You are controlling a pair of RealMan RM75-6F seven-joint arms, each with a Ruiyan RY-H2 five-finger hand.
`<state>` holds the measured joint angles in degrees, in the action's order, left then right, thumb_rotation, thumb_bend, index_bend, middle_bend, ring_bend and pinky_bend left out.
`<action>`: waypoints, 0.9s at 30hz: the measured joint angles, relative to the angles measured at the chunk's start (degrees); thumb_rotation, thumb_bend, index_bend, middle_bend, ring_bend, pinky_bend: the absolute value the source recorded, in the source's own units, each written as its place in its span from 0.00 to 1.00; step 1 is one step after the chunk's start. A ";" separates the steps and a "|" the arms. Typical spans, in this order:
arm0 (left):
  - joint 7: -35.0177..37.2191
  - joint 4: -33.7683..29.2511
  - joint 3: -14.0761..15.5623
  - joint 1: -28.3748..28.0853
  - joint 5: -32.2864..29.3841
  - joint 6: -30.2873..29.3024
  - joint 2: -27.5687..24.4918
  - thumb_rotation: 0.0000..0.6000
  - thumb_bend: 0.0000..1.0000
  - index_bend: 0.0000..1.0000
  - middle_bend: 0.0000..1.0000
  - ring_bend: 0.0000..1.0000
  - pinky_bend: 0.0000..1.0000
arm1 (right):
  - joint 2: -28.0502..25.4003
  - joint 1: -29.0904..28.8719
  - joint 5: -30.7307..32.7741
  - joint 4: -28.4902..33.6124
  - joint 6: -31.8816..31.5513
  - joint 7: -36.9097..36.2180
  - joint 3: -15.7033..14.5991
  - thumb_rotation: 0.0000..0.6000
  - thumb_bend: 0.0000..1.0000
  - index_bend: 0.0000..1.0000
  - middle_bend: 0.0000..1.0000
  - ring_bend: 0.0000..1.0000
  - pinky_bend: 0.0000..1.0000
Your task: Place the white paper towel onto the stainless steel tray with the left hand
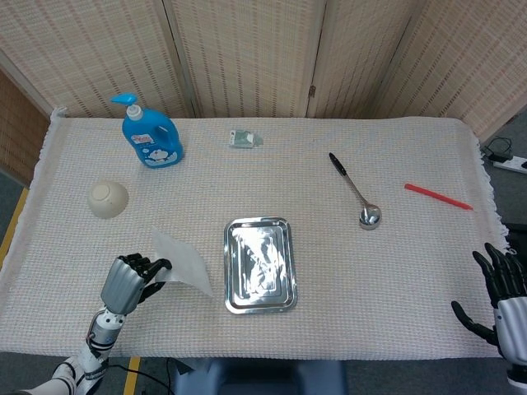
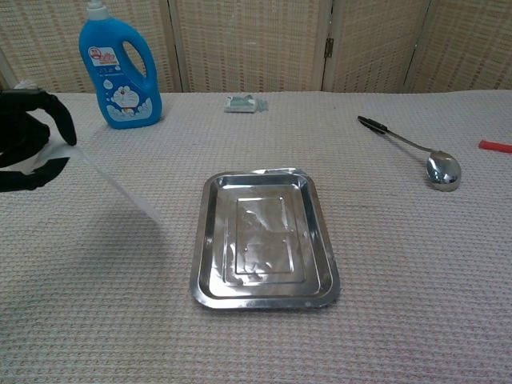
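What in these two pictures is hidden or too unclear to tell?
- Bowl: hidden in the chest view behind the left hand.
- Right hand: cut off by the head view's edge; absent from the chest view.
- Small packet: print too small in both views.
- Paper towel: seen edge-on in the chest view.

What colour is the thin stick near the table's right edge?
Red: the thin stick shows best in the head view; the chest view catches only its end.
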<state>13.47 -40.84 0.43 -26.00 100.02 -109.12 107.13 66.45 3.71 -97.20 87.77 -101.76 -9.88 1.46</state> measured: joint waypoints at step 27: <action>-24.72 -27.87 -9.45 -15.49 3.36 16.24 -4.58 1.00 0.58 0.60 1.00 1.00 1.00 | -1.62 0.75 0.38 0.01 -1.51 -3.60 0.69 1.00 0.32 0.00 0.00 0.00 0.00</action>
<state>-11.26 -68.71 -9.02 -41.49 103.38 -92.88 102.55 64.83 4.46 -96.82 87.79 -103.27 -13.48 2.15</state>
